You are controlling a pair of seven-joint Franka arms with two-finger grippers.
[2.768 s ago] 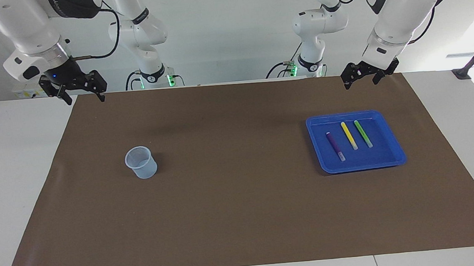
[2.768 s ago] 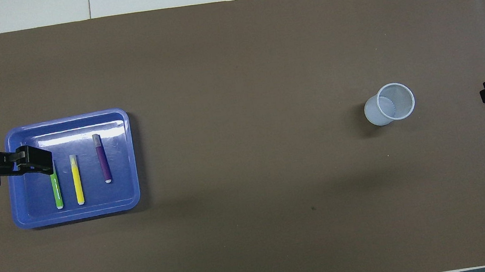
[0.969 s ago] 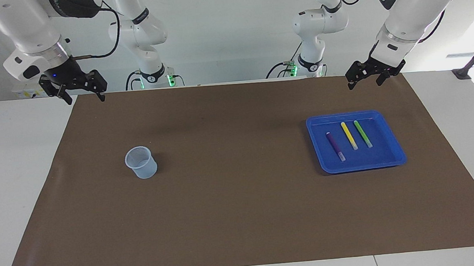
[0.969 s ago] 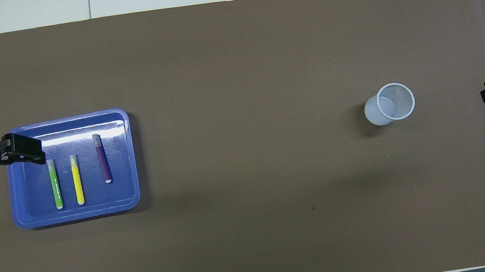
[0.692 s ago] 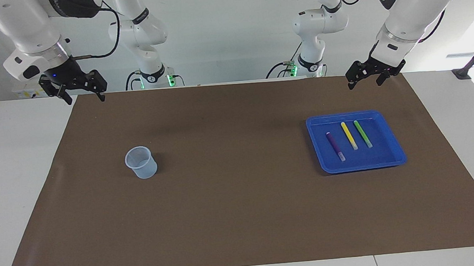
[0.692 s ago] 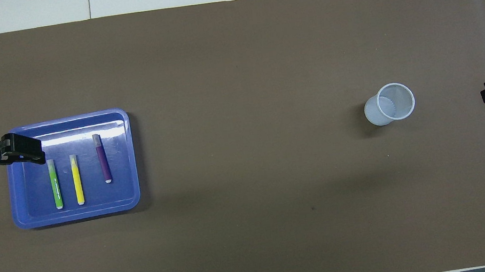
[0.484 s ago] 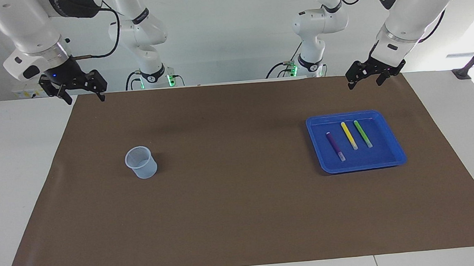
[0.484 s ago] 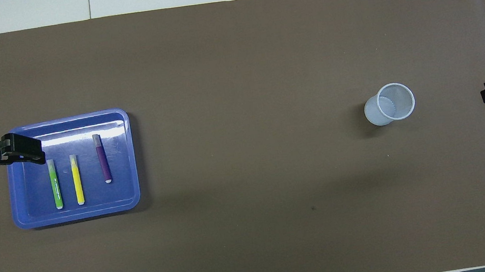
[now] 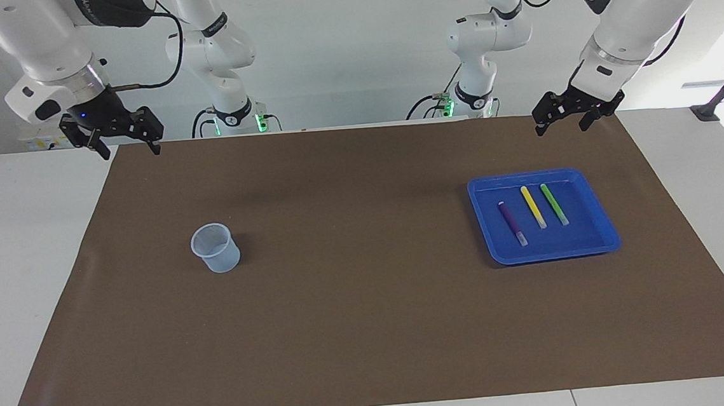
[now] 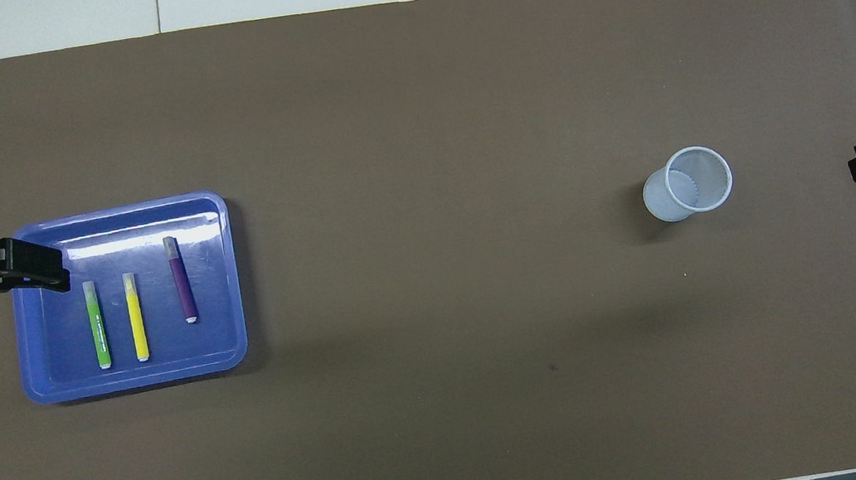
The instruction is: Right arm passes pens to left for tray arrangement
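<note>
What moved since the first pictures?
Only the left gripper moved: it lifted a little and slid off the blue tray toward the left arm's end of the table, holding nothing. The three pens, the cup and the waiting right gripper stayed put.

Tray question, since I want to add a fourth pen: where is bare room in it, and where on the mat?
In the tray, the strip beside the purple pen is bare; the wide strip at the other end, beside the green pen, is bare too. The mat between tray and cup is open.
</note>
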